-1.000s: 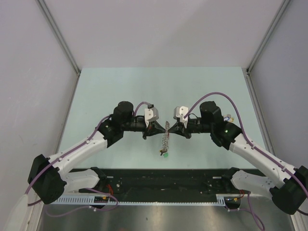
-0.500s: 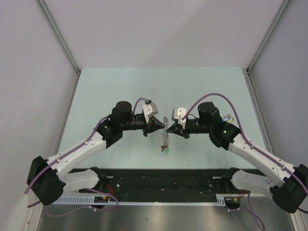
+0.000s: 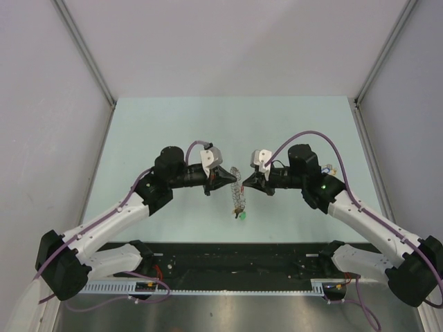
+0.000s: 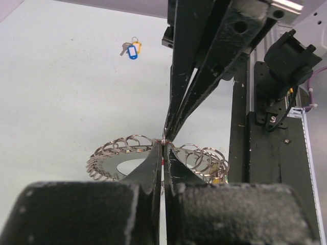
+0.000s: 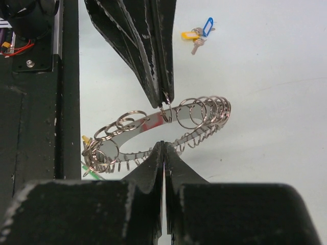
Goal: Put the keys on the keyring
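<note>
Nearest the arm bases, a green key [image 3: 240, 215] hangs at the 6 o'clock end of the keyring [image 3: 238, 194]. In the right wrist view its green head sits low beside a yellow one, so at least these two look already threaded.

The keyring is held off the table [image 3: 173, 124] between the two arms, as a flat polished band strung with many small wire rings. The left gripper [image 4: 162, 149] has its jaws closed to a hairline. They appear to pinch one small ring at the band's top edge. The right gripper [image 5: 162, 148] comes in from the 3 o'clock side, its jaws also closed, just in front of the band. The two sets of tips almost meet.

Judging by its look, the keyring is light but stiff and slick. It should swing from any single pinch, and the little rings look set in separate holes along the band. A firm hold probably belongs on the flat band itself — a loose ring would likely pivot. One gripper would then be free to work a ring open.

Farther off, at about 2 o'clock from the keyring and near the right arm's elbow, the blue and yellow keys [image 4: 132, 50] lie bunched on the table. They are small and thin, and the plastic heads seem the surest place to grasp — the metal blades lie flat and would likely slip.
</note>
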Controlling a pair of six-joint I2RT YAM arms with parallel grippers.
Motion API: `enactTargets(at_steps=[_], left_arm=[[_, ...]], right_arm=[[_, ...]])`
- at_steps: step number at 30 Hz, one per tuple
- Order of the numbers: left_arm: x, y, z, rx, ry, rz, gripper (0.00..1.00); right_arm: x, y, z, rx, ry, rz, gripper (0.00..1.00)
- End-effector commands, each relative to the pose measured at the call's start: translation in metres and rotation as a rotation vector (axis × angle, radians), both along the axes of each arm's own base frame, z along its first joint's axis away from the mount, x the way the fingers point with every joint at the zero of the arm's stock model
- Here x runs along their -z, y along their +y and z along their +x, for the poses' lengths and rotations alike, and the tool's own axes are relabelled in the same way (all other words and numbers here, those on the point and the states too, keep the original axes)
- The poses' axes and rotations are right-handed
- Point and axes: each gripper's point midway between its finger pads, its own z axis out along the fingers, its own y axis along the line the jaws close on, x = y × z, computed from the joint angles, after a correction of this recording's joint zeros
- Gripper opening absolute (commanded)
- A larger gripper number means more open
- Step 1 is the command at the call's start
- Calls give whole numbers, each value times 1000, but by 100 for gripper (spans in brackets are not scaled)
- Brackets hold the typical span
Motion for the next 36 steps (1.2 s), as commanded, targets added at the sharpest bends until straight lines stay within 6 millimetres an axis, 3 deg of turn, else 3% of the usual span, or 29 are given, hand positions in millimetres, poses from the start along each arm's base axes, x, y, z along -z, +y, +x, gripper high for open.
enactTargets(at_steps=[1,6,11,16,18,19,20,22,29,33,36], left_arm=[[-25,-2,-5,50,-82,-72,0],[-24,-3,-9,77,-84,-69,0],[-25,4,2,2,-107,-36,0],[-25,42,18,-233,-122,55,0],[-15,58,17,-296,-107,90,1],[-22,71,18,-362,-132,78,0],[-12,78,15,-383,-113,97,0],[-21,93,9,-433,-137,70,0],[-20,130,0,-572,-176,36,0],[-22,142,0,-625,-189,18,0],[-20,145,-1,-637,-193,18,0]], right_arm=[[-18,1,-3,-40,-29,80,0],[-18,0,-5,-54,-22,94,0],[-18,-2,3,-5,-20,90,0],[-3,-5,25,140,68,66,0],[14,-5,36,190,116,36,0],[19,-6,38,211,146,17,0],[26,-7,41,242,183,2,0],[28,-9,37,263,218,-16,0],[43,-36,20,447,354,-106,0],[71,-56,4,531,454,-243,0],[89,-64,6,576,486,-318,0]])
